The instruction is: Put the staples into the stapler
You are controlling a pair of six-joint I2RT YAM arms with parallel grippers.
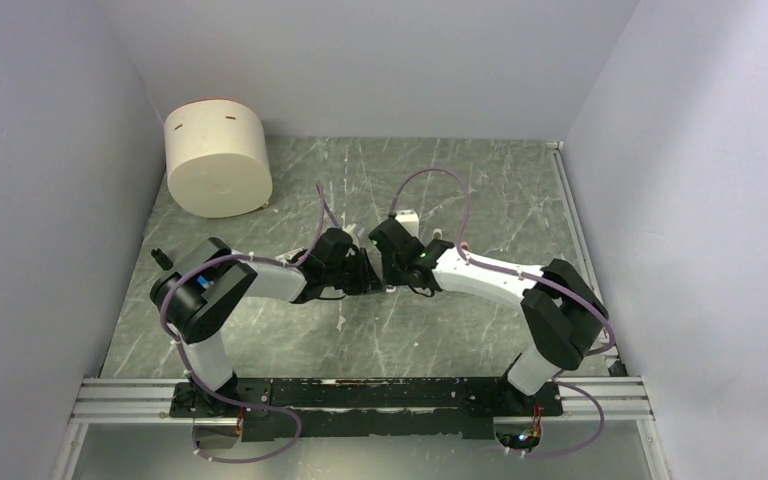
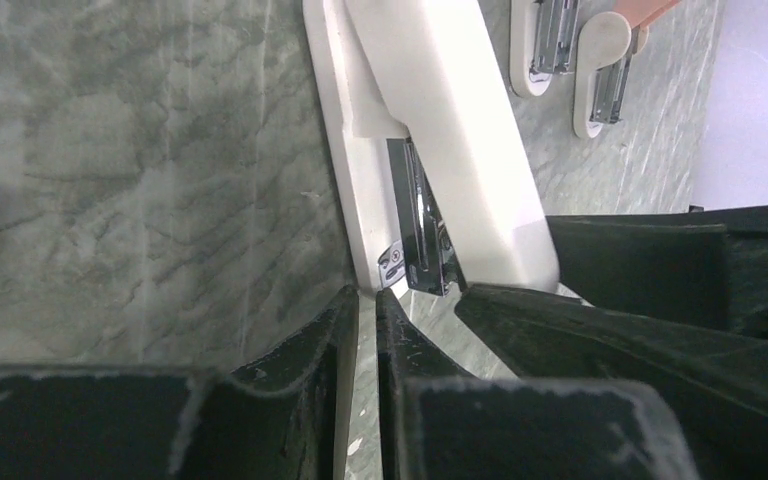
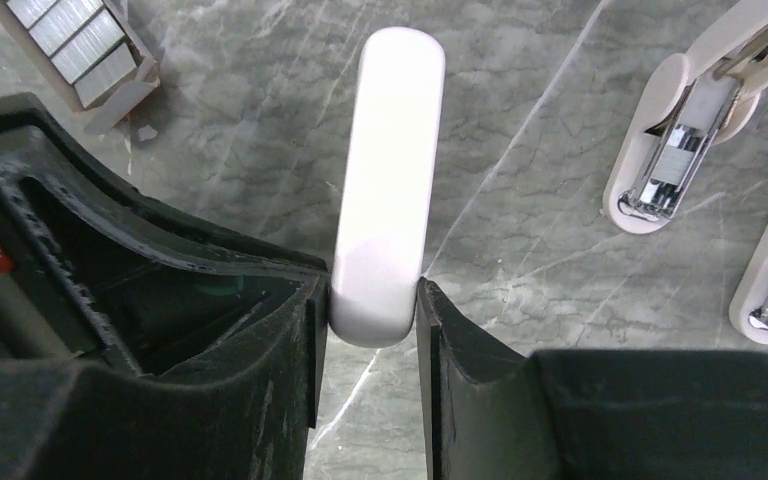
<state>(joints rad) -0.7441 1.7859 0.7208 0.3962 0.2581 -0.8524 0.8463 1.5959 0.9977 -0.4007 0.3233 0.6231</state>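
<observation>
At the middle of the grey marbled worktop [image 3: 210, 150], both arms meet on the slim white stapler [image 3: 388, 150]. The right tool [image 3: 372, 300] is clamped across its rounded end, one finger on each side. The left tool [image 2: 363, 300] has its fingers almost together, pinching the stapler's thin base plate. In the left wrist view the stapler's top stands lifted off that base, baring the chrome magazine [image 2: 418, 225]. The staples [image 3: 70, 35] lie in rows in their open box [image 3: 125, 95] on the worktop, apart from the stapler. Two shorter staplers [image 3: 660, 150] lie off to its other side.
</observation>
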